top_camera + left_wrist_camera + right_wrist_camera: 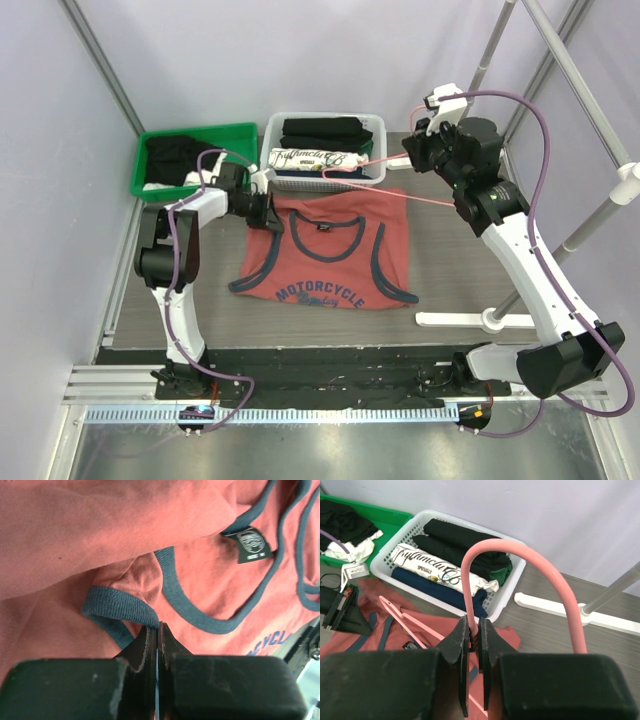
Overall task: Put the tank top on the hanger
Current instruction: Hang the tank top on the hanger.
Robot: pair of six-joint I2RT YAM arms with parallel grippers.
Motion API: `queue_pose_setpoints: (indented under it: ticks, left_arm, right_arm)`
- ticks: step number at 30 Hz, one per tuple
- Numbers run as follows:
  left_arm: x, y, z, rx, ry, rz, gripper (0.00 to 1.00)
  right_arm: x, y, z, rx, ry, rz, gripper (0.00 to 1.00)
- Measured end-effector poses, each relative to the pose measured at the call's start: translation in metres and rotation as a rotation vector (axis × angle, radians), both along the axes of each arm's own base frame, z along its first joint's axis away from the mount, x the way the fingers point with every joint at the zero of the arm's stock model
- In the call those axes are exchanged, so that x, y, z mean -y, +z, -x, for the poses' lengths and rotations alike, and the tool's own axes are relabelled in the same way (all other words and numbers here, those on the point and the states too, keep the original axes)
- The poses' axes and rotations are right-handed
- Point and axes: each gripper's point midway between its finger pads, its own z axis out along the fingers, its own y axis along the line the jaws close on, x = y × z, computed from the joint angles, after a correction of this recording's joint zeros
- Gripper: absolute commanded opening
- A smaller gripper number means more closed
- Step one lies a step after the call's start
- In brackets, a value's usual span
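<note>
The left gripper's (157,628) black fingers fill the foreground of its wrist view. They are pressed together with no visible gap, pinching the navy trim at a shoulder strap of the tank top (210,595). In the right wrist view, the right gripper (474,626) is closed just as tightly on the neck of the pink hanger (496,544), right below its curved hook. The hook arches up over the fingers.

The grey table (460,270) carries everything. The rust-red tank top lies spread in its middle, graphic side up, with the neck towards the far edge and just in front of the white basket (504,600). The left gripper meets the shirt at its far left shoulder, where the cloth is bunched.

The basket holds folded black, white printed and dark blue clothes. Beside it on the left is a green bin (195,131) with black and white cloth in it. A white rack foot (455,320) lies on the table to the right.

The hanger is held in the air, its thin triangle reaching from the right gripper towards the shirt's neck.
</note>
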Motion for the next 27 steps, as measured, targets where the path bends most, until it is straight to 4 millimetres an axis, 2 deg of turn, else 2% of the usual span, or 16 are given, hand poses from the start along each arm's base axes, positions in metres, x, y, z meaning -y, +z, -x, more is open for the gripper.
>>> queue_pose_setpoints:
  ticks: [5,10,16,22,27]
  left_arm:
    - [0.006,0.022,0.0,0.02,0.003,0.045,0.0]
    - [0.012,0.068,-0.003,0.11,-0.002,0.107,0.0]
    - [0.018,0.107,-0.003,0.185,-0.014,0.167,0.0]
    - [0.021,0.127,0.003,0.211,-0.022,0.204,0.0]
    - [0.023,0.139,0.011,0.228,-0.037,0.225,0.0]
  right_arm:
    - [-0.009,-0.01,0.003,-0.028,0.042,-0.018,0.01]
    - [-0.017,-0.031,0.004,-0.081,0.073,-0.019,0.01]
    - [-0.023,-0.057,0.004,-0.138,0.099,-0.024,0.01]
    - [-0.028,-0.086,0.004,-0.191,0.12,-0.021,0.01]
    - [-0.033,-0.101,0.003,-0.219,0.142,-0.02,0.01]
